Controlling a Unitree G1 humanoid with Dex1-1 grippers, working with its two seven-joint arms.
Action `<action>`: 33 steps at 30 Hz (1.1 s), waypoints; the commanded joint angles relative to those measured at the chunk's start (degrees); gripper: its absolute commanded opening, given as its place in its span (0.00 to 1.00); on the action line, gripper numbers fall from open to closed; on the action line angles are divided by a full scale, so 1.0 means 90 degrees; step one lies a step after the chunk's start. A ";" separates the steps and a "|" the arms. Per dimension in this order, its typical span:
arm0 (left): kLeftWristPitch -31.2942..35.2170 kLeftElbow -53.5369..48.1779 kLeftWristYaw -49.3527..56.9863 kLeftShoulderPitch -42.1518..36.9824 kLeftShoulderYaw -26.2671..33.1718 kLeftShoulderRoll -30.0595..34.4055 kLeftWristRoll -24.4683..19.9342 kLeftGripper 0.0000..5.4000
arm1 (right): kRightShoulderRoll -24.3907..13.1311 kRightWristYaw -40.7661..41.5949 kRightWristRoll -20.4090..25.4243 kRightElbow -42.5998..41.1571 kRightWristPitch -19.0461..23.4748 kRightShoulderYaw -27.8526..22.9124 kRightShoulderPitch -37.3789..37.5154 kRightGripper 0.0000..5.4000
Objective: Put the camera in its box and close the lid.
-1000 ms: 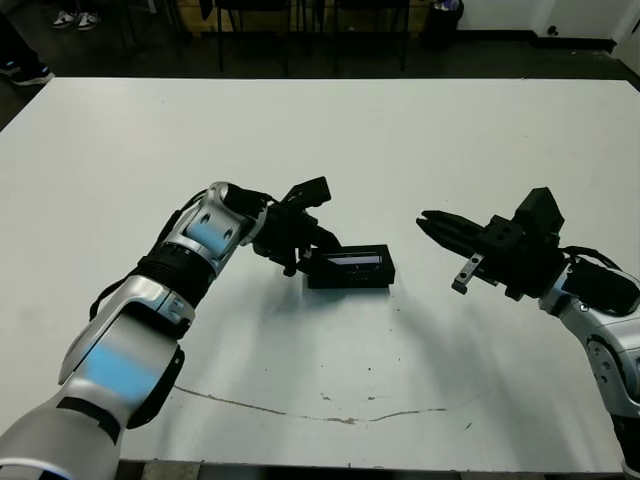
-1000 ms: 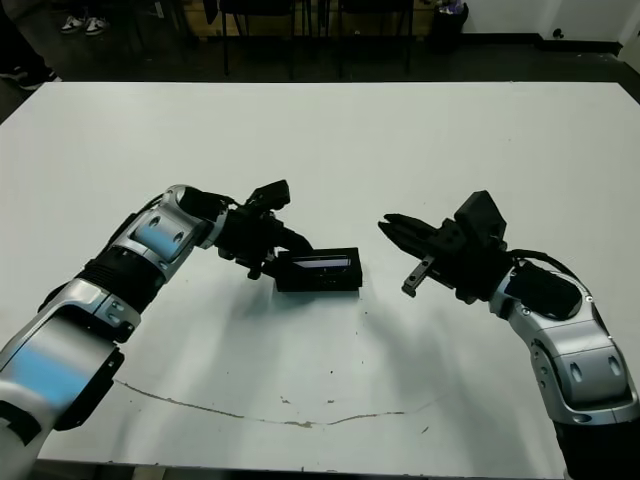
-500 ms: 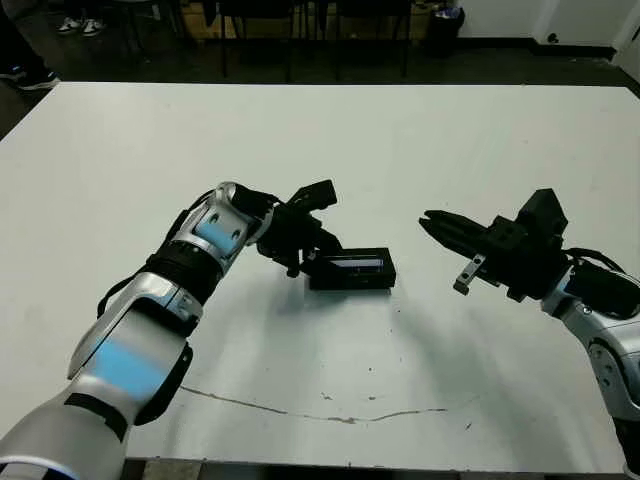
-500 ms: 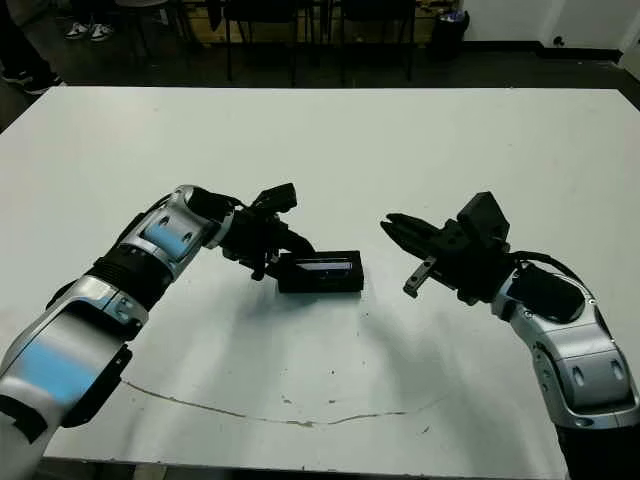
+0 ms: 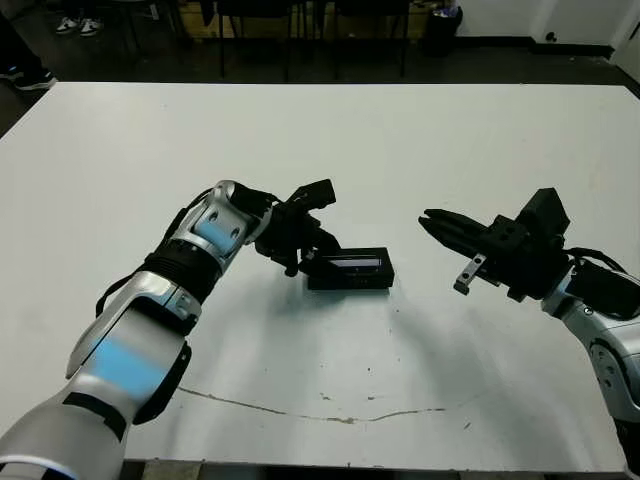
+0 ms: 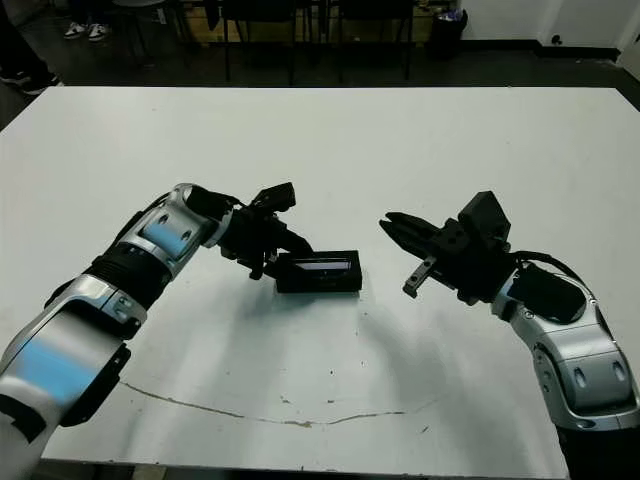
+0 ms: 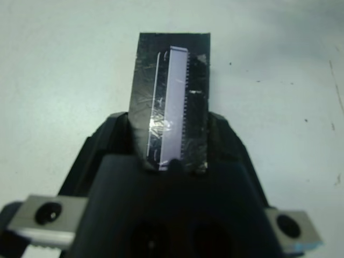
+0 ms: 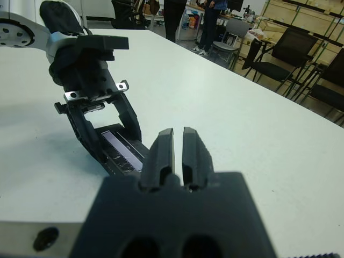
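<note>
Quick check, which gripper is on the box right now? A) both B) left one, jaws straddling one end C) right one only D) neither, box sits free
B. The left gripper has a finger on each side of one end of the box, plain in the left wrist view; the right gripper hangs off to the side with its jaws together, clear of the box.

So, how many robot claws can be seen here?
2. The left claw grips the left end of the box, one finger on each side. The right claw hangs to the box's right, apart from it, fingers shut.
</note>
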 commanded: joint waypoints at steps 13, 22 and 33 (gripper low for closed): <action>0.0902 -0.2401 0.2247 0.2617 -0.0012 0.0318 0.0402 0.47 | -0.0024 -0.0002 0.0106 -0.0080 0.0240 -0.0014 0.0107 0.00; 0.1257 -0.3618 0.2860 0.3140 0.0061 0.0683 0.0292 0.70 | -0.0067 -0.0038 0.0107 -0.0260 0.0348 0.0010 0.0131 0.00; 0.1395 -0.4222 0.2713 0.3059 0.0493 0.1341 -0.0117 1.00 | -0.0048 0.0024 0.0177 -0.0191 0.0347 0.0003 0.0121 0.00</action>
